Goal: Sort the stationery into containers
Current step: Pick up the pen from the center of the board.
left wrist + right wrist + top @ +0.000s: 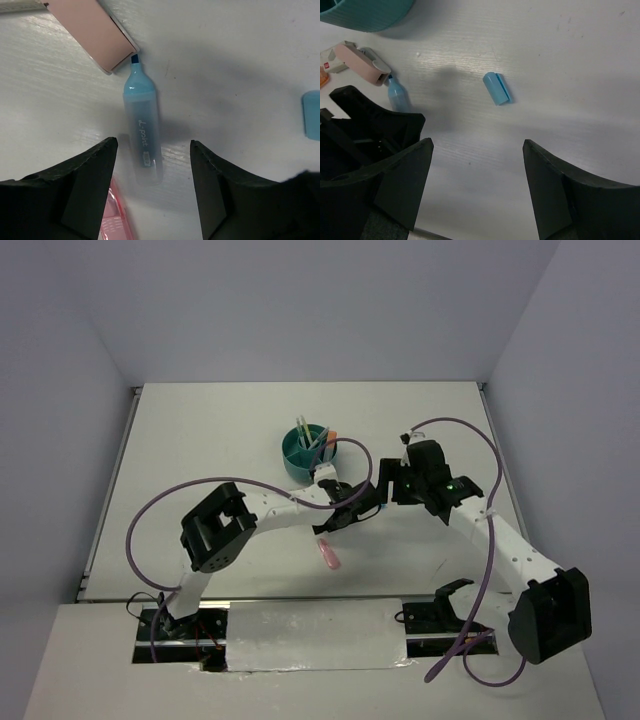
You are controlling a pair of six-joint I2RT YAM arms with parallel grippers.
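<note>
Blue highlighter — uncapped — lies between spread jaws of left gripper.

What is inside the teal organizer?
A few thin pens stand in the teal organizer, green, blue and orange ones. The compartment floors cannot be seen; anything small down there is hidden.

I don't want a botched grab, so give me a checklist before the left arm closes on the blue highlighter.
1. Left jaws open, straddling the blue highlighter: ok.
2. Highlighter centred between them: not ok, off to one side.
3. Highlighter capped: not ok, blue cap lies apart.
4. Pink item clear of its tip: not ok, right against it.
5. Free compartment in teal organizer: cannot tell.
</note>
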